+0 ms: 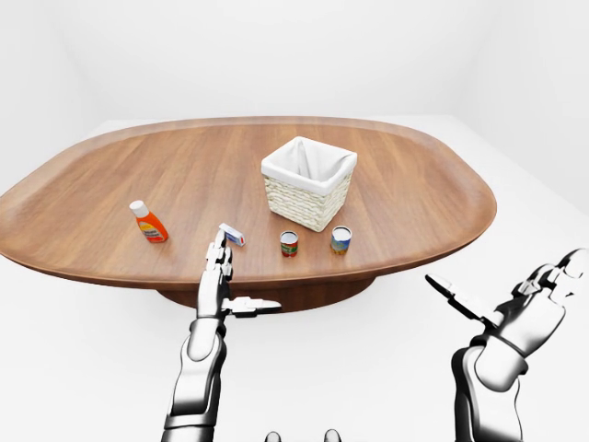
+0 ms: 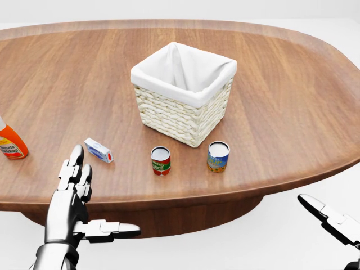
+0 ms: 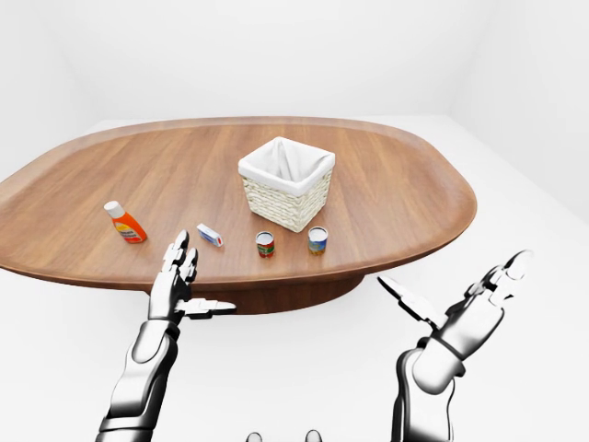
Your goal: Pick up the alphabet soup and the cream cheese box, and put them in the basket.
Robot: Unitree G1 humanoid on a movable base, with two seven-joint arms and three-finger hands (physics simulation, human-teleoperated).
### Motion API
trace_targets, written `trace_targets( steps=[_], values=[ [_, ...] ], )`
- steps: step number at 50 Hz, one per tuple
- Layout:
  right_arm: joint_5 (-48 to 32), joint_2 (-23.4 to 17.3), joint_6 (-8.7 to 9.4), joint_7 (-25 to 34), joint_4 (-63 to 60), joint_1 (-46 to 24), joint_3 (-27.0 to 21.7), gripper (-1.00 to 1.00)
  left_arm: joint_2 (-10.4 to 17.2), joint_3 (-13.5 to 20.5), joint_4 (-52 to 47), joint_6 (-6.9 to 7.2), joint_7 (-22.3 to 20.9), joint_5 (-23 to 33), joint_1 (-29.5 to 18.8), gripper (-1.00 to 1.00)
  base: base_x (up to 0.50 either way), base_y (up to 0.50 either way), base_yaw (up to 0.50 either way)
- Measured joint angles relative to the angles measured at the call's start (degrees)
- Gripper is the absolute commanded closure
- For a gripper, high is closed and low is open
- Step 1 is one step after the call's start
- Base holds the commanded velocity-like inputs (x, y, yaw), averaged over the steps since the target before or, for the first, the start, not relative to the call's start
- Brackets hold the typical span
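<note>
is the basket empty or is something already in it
Empty as far as the views show: the basket shows only its white liner inside. Both cans and the small box stand on the table outside it.

At nine o'clock in our head view, the orange bottle (image 2: 10, 144) is cut off; our right hand (image 2: 332, 216) mostly too.

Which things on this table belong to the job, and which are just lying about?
Belong to the job:
alphabet soup, probably this blue-and-yellow can
cream cheese box
basket

Just lying about:
red can
orange bottle
</note>
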Motion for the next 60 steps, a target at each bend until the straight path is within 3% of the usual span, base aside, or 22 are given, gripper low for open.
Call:
trace_targets(
  steps=[25, 60],
  values=[
    [-2.00, 0.33, 2.05, 0.00, -2.24, 0.66, 0.26, -1.00, -0.01, 0.07, -0.37, 0.31, -0.04, -0.37, 0.03, -1.00, 0.00, 0.00, 0.00],
    [-2.51, 0.33, 2.29, 0.00, -2.15, 0.64, 0.34, -1.00, 0.04, 0.40, 0.29, 0.22, 0.43, -0.79, -0.50, -1.00, 0.20, 0.00, 0.00]
  ],
)
